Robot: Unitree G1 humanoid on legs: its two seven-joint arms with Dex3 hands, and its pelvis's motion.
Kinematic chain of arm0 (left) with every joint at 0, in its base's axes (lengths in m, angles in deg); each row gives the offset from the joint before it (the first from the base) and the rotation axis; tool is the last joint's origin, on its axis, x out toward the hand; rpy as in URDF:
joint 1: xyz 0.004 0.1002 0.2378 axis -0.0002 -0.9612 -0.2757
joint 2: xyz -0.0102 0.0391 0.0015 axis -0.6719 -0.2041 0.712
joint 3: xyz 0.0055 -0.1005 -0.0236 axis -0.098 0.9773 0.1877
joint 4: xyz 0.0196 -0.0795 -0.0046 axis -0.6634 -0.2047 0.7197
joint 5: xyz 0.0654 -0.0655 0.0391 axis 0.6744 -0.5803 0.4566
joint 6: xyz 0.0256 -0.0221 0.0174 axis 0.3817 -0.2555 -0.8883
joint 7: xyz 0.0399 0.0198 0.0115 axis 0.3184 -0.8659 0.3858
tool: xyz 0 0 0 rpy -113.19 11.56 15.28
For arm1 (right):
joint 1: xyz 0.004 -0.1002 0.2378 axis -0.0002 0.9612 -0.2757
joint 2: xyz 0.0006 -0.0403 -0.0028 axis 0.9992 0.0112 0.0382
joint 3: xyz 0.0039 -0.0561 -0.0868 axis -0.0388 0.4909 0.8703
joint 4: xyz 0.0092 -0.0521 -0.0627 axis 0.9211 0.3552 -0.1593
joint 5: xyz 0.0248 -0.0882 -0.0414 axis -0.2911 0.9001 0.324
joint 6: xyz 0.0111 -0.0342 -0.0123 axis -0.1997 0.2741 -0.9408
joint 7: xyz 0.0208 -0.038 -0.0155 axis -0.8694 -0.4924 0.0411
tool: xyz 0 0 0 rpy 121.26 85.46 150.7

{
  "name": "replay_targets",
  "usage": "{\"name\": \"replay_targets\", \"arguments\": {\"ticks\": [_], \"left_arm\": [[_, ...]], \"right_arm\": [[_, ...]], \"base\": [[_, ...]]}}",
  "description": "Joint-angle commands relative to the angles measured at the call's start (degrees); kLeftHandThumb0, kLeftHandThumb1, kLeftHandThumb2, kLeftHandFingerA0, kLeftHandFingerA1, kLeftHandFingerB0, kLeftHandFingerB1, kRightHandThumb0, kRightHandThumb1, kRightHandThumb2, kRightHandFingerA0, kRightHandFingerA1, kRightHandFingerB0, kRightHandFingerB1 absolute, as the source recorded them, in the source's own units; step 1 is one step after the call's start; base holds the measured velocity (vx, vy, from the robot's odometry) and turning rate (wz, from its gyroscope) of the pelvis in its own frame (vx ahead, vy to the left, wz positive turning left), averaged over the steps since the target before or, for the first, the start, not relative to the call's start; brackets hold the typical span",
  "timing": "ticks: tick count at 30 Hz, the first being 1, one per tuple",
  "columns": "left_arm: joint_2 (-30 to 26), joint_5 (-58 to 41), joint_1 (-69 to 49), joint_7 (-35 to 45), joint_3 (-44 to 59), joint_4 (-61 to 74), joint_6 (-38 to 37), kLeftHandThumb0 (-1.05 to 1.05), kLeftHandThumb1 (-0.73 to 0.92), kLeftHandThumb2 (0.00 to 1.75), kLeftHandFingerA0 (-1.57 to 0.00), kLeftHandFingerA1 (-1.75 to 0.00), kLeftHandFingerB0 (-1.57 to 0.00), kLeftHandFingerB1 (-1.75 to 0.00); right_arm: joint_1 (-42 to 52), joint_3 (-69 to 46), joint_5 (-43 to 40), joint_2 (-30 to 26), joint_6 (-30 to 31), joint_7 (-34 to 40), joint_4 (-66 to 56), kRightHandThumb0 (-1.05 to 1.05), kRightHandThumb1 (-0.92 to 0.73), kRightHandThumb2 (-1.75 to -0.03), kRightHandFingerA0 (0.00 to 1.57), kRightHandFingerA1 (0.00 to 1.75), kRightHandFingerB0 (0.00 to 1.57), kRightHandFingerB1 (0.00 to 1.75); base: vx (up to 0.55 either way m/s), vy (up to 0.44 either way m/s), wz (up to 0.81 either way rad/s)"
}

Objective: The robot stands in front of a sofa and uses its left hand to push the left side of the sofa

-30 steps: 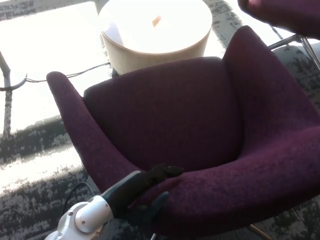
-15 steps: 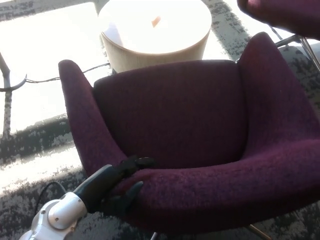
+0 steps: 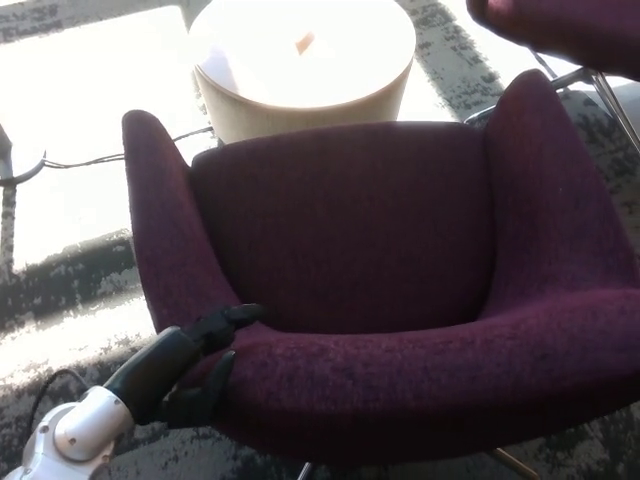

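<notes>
A dark purple sofa chair [image 3: 380,230] fills the middle of the head view, its back edge nearest me and its seat facing away. My left hand [image 3: 200,355] rests against the chair's near left corner, where the left armrest [image 3: 160,220] meets the back. Its black fingers [image 3: 228,317] are spread over the fabric and hold nothing. The white forearm [image 3: 70,435] comes in from the lower left. My right hand does not show.
A round pale wooden side table [image 3: 300,60] stands beyond the chair, brightly lit, with a small orange thing [image 3: 303,43] on top. A cable [image 3: 90,158] runs over the floor at left. Part of a second purple chair [image 3: 570,30] with metal legs is at upper right. Patterned grey carpet [image 3: 60,290] lies around.
The chair has turned, its left side swinging away from me and to the right in the picture. My left hand has slid leftward along the chair's near edge to its left corner.
</notes>
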Motion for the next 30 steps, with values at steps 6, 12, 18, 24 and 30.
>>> {"name": "replay_targets", "arguments": {"ticks": [6, 12, 18, 24, 30], "left_arm": [[-2.18, 0.07, -0.93, 0.61, 0.89, -3.73, -1.56, -0.88, 0.81, 1.21, -0.13, -0.50, -0.06, -0.33], [-5.31, -1.26, -5.56, 0.52, 3.46, -4.86, -3.10, -0.87, 0.82, 1.20, -0.16, -0.51, 0.00, -0.33], [-5.64, -5.89, -9.27, 1.54, 8.11, -4.70, -4.12, -0.88, 0.80, 1.19, -0.12, -0.48, 0.00, -0.32], [-4.73, -9.12, -13.40, 1.19, 12.61, -3.47, -6.42, -0.88, 0.80, 1.11, -0.11, -0.45, -0.07, -0.32], [-3.53, -11.78, -18.13, 2.61, 16.37, -4.69, -9.05, -0.81, 0.80, 1.18, -0.10, -0.47, -0.03, -0.30]], "right_arm": [[-0.09, -0.79, -1.00, -0.90, -0.54, -0.48, 0.16, -0.58, -0.76, -0.63, 0.55, 0.40, 0.54, 0.39], [1.06, -0.34, -0.37, -1.00, -0.69, -0.77, 0.15, -0.58, -0.76, -0.63, 0.55, 0.40, 0.53, 0.39], [1.53, -0.13, -0.32, -0.92, -0.86, -0.38, 0.20, -0.57, -0.76, -0.63, 0.53, 0.40, 0.53, 0.39], [2.04, -0.05, -0.40, -0.60, -0.82, -0.32, 0.28, -0.58, -0.76, -0.63, 0.50, 0.39, 0.52, 0.39], [3.03, -0.10, -0.64, -0.33, -0.44, -0.75, 0.32, -0.58, -0.76, -0.63, 0.52, 0.39, 0.52, 0.39]], "base": [[0.00, 0.000, 0.00], [0.00, 0.000, -0.01], [0.00, 0.000, 0.00], [0.00, 0.000, 0.02], [0.00, 0.000, 0.00]]}}
